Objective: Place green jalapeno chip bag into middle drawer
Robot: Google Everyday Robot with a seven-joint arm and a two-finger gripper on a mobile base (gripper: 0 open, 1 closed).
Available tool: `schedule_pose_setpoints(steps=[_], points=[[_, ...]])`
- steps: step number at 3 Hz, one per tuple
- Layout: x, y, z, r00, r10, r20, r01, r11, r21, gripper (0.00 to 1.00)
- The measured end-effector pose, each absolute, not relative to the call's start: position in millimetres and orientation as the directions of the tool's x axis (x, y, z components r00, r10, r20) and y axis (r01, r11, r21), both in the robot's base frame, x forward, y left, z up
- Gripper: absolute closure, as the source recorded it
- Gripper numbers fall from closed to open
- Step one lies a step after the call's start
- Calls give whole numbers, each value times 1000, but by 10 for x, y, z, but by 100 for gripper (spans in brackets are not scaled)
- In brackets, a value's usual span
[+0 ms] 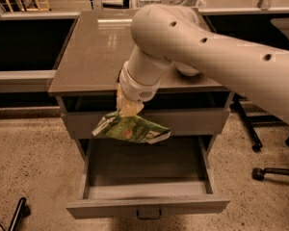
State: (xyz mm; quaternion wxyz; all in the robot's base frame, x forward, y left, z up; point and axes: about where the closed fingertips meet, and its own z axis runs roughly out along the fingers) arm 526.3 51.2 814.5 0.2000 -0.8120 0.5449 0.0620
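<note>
While the gripper point(128, 112) hangs above the open drawer point(147, 207), its fingers point(130, 107) pinch the bag point(131, 129), which dangles at their 6 o'clock.

A grey drawer cabinet point(86, 61) and black wheeled chair base point(274, 172) are carried by speckled beige floor point(33, 172); the gripper point(127, 109) is held at the cabinet front, clamped on the green jalapeno chip bag point(135, 130).

Dangling green jalapeno chip bag point(133, 129) pinched by tool point(127, 108), over open middle drawer point(149, 207)
</note>
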Motion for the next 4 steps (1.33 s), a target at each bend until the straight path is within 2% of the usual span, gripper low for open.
schedule_pose_setpoints(steps=[1, 2, 4], points=[[5351, 239, 7817, 277, -917, -286, -954, -229, -191, 100], [5385, 121, 7583, 231, -923, -307, -966, -179, -189, 100], [5425, 58, 7454, 242, -908, -342, -958, -168, -232, 100]])
